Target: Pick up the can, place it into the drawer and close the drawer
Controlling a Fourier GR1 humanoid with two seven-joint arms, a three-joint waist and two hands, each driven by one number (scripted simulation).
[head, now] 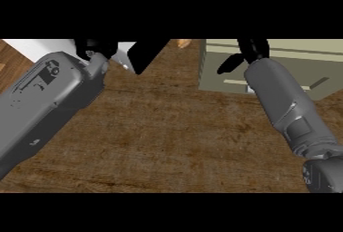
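Note:
My right hand [249,49] is at the view's top edge, over the olive-beige drawer unit [295,68] at the far right of the wooden counter. Its forearm runs up from the lower right corner and covers part of the unit's front. My left hand [94,49] is at the top left, also cut off by the view's upper edge, with a dark shape [144,56] just to its right. No can shows in this view. I cannot tell whether either hand holds anything.
A white object [40,46] lies at the far left behind my left forearm. A small orange thing [182,43] peeks in at the top centre. Brown wooden counter [167,136] fills the middle and front.

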